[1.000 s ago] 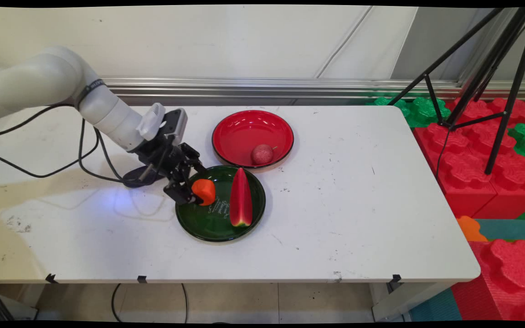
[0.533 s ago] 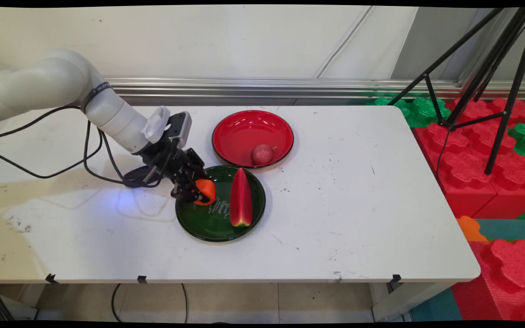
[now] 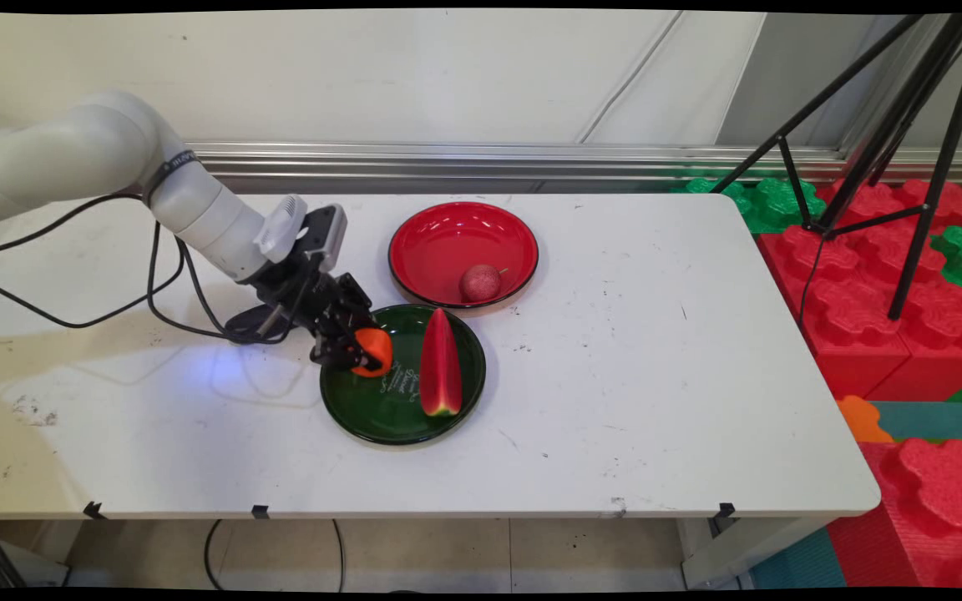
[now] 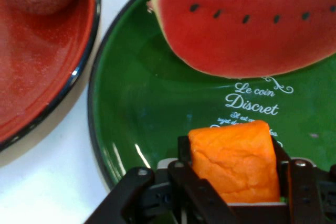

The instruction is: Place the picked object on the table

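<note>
So the gripper [image 3: 362,355] is pinching an orange chunk [image 3: 373,351] between its two fingers [image 4: 195,182], and you can see it really clearly from the hand view, where the orange chunk [image 4: 234,160] sits squeezed between the black pads with the gripper [image 4: 236,179] linkage rising from the bottom edge. It looks like a spongy toy piece of fruit, blocky with rounded corners.

The chunk is over the left part of the green plate [image 3: 381,413], near the rim; I honestly can't tell if it's resting on the plate or just above it. On the same plate, just to the right of it, lies a watermelon slice [image 3: 441,362], red with a green rind end pointing toward the near edge of the table [image 3: 656,376]. In the hand view the watermelon slice [image 4: 247,24] shows its black seeds, and the green plate [image 4: 147,108] has white lettering reading "Le coin Discret".

Right behind the green plate, rims nearly touching, is a red plate [image 3: 448,234] with a small reddish round fruit [image 3: 480,283] on its near side. The arm comes in from the left with black cables [image 3: 164,284] hanging off it.
</note>
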Controlling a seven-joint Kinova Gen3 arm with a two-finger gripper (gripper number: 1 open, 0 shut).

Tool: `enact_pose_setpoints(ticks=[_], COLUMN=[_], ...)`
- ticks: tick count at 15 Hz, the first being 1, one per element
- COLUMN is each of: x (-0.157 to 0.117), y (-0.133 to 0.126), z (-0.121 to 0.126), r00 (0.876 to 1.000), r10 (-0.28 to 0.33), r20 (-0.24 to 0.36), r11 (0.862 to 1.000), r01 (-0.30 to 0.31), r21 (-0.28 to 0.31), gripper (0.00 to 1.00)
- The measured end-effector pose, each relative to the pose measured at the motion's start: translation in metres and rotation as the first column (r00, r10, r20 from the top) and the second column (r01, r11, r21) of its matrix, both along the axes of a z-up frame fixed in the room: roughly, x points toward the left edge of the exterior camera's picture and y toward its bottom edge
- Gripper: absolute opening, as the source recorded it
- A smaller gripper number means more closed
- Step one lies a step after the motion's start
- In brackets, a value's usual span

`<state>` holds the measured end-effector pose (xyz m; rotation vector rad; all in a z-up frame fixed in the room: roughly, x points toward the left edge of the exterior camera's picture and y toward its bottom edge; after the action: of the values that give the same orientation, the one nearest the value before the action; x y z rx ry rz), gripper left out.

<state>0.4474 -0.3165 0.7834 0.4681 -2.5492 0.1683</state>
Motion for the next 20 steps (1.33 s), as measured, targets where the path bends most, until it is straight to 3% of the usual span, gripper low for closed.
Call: enact_pose_setpoints(ticks=[8,20], x=[0.011,0.045], y=[0.004,0.025], z=[0.03,0.096], r00=[0.999,0.99], r10=[0.019,0.077], r20=[-0.036,-0.119], r11=[0.999,0.994], r01=[-0.021,-0.085], r21=[-0.039,-0.062], gripper=[0.0,0.0])
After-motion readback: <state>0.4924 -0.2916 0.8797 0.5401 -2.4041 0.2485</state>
